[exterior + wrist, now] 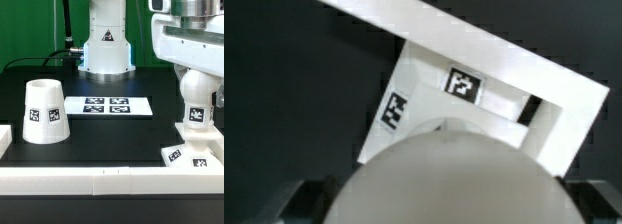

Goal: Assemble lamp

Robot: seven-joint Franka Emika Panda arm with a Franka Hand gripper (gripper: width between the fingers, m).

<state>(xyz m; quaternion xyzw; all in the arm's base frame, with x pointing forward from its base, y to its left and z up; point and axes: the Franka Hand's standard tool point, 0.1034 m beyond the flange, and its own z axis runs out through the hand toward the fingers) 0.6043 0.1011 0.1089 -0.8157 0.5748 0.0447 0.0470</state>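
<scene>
The white bulb (195, 104) stands upright over the low square base (186, 150) at the exterior view's right. Its lower end meets the base's top; I cannot tell whether it is seated. My gripper (193, 78) reaches down from above and is shut on the bulb's upper part. In the wrist view the bulb's round top (441, 165) fills the space between my gripper's (441, 205) dark fingers, with the tagged base (459, 86) beyond it. The cup-like shade (45, 110) stands mouth down at the exterior view's left, apart from the gripper.
The marker board (110, 105) lies flat on the black table between the shade and the bulb. A white rail (100, 180) runs along the table's front edge and shows in the wrist view (491, 45). The arm's white pedestal (105, 50) stands at the back.
</scene>
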